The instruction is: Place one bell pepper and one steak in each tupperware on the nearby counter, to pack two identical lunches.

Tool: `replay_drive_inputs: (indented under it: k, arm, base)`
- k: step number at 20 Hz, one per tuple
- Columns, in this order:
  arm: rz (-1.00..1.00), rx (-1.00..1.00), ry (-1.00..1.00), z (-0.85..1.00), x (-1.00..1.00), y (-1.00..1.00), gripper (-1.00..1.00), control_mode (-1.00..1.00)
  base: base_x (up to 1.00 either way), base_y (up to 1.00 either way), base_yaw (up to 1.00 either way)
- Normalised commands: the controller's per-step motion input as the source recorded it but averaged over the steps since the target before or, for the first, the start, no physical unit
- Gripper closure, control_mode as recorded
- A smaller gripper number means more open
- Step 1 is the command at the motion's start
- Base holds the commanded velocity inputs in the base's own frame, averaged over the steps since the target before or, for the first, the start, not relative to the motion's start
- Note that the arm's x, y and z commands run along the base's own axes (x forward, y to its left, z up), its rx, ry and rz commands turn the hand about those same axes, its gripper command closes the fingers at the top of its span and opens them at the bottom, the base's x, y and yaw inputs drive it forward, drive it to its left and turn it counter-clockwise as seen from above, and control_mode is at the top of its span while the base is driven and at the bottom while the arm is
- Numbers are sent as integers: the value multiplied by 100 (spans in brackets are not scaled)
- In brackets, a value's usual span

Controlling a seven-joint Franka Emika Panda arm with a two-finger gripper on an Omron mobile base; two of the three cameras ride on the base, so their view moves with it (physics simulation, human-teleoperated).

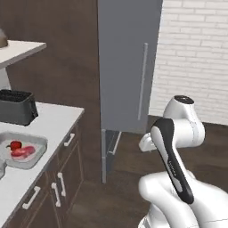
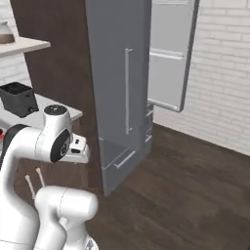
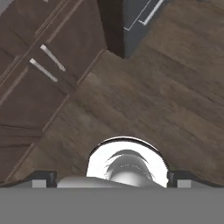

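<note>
My pincer (image 3: 111, 180) is spread wide and has nothing in it. I see one small dark finger tip (image 3: 44, 179) at each side, far apart. It looks down at the brown wood floor (image 3: 144, 100). The dark cabinet doors (image 3: 39, 74) with their pale handles sit beside the floor, and a grey corner of the fridge (image 3: 135, 19) is next to them.

My landmark is the tall grey fridge (image 1: 127, 67). From the left base view, the pale counter (image 1: 53, 122) is to the left of the fridge. A light-grey tupperware (image 1: 27, 152) rests on that counter, well apart from the fridge. Inside it lie a small shiny red bell pepper (image 1: 15, 144) and a flat pinkish steak (image 1: 24, 152), touching each other. A black toaster (image 1: 17, 107) stands on the counter behind the tupperware. My white arm (image 1: 176, 147) is in front of the fridge, to its right, well apart from the tupperware.
</note>
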Motion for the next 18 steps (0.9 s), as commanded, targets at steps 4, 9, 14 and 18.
replay_drive_inputs:
  k: [4, 9, 14, 18]
  arm:
    - [0, 0, 0, 0, 0, 0, -100, 100]
    - [0, 0, 0, 0, 0, 0, -100, 100]
    - [0, 0, 0, 0, 0, 0, -100, 100]
    - [0, 0, 0, 0, 0, 0, -100, 100]
  base:
    - [13, -29, -87]
    - [80, -40, -44]
    - [100, -30, -2]
    - [100, -30, 1]
